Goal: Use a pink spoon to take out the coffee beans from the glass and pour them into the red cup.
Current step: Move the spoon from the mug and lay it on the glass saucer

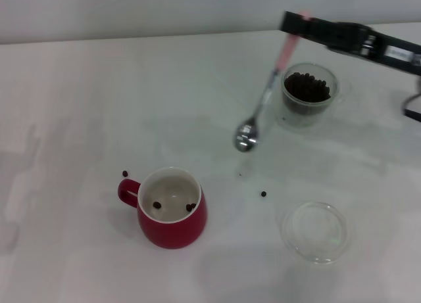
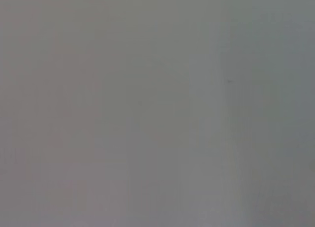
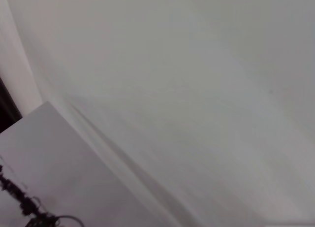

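Jaws of the right gripper (image 1: 294, 22) clamp the pink spoon (image 1: 263, 99) beside the glass (image 1: 308, 94).

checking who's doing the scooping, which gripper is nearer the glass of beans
Right. The right gripper is just behind the glass, holding the pink spoon by its handle. The left gripper appears in no view, so its position can't be judged.

Bare white table (image 1: 79, 106) against plain wall (image 1: 131, 14): test bench.
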